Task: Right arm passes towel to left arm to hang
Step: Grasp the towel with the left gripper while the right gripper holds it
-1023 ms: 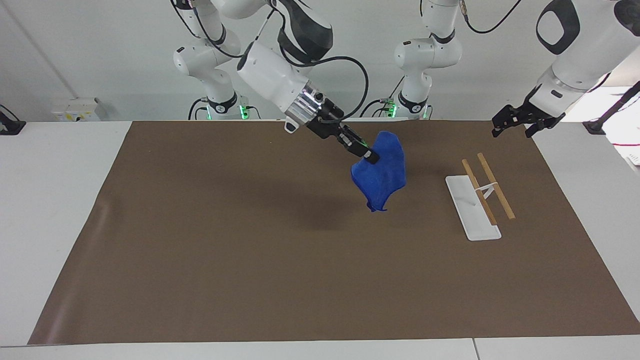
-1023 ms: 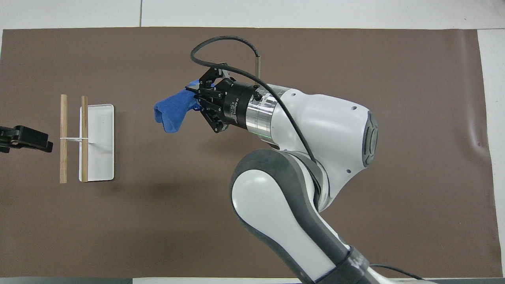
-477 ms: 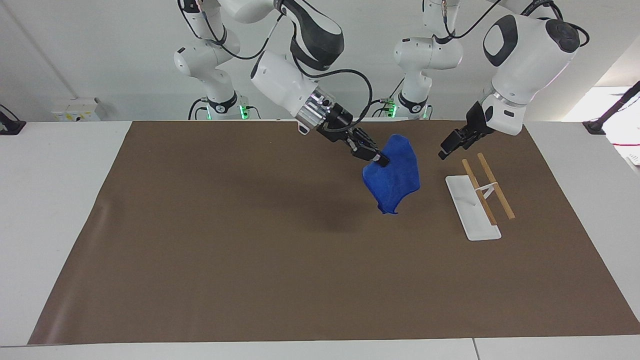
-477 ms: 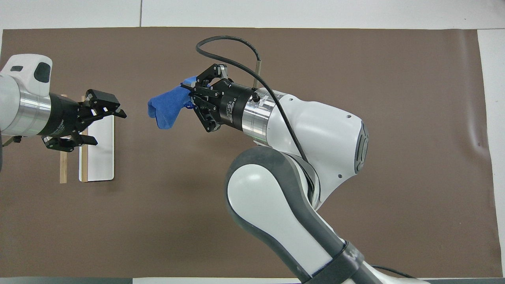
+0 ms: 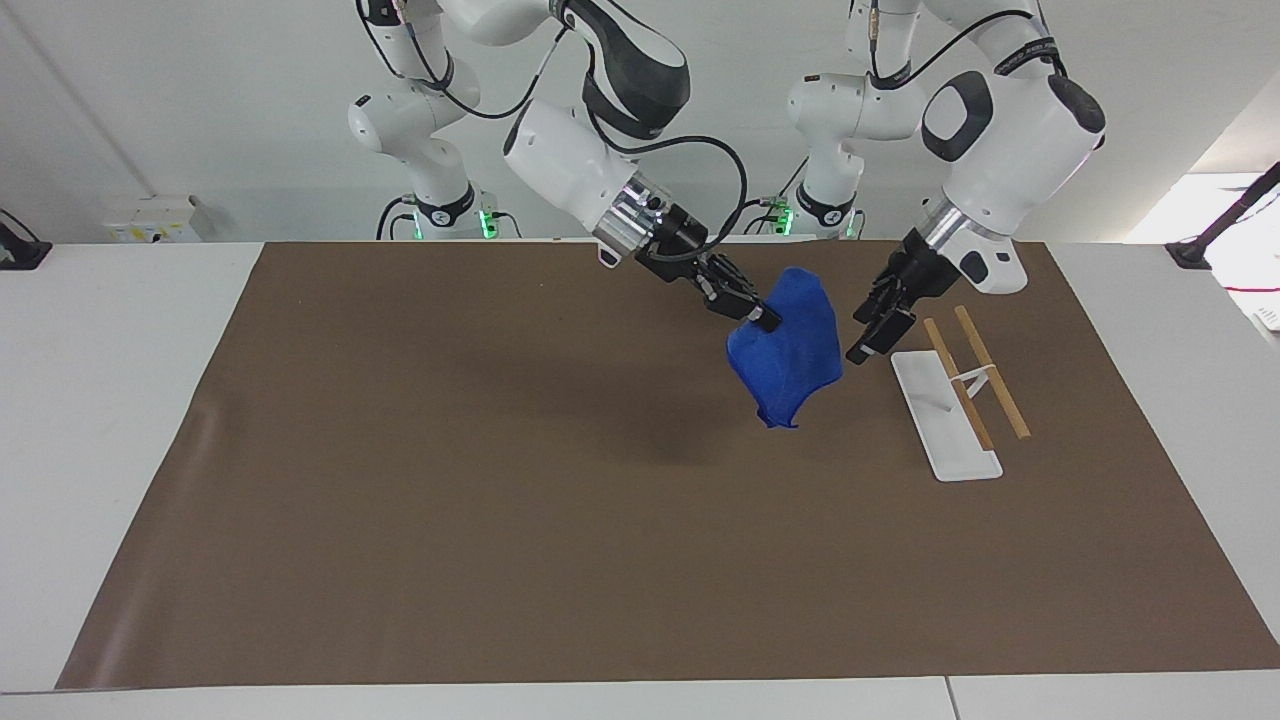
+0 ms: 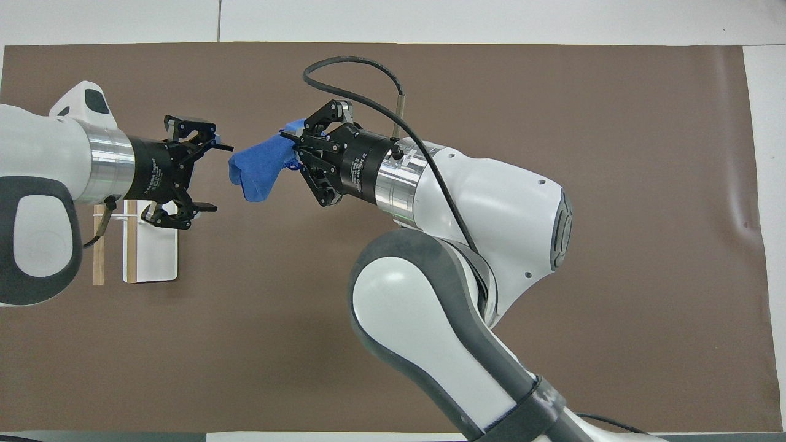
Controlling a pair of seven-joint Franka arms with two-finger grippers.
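Over the brown mat (image 5: 500, 480), the right gripper (image 5: 765, 320) pinches the towel (image 5: 790, 350) beside the wide-open left gripper (image 5: 872, 330), near the white rack (image 5: 945, 420).

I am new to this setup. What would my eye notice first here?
First the bright blue cloth towel, hanging in the air from the shut right gripper over the brown mat. Next the open left gripper, apart from the towel, over the white rack with wooden rods.
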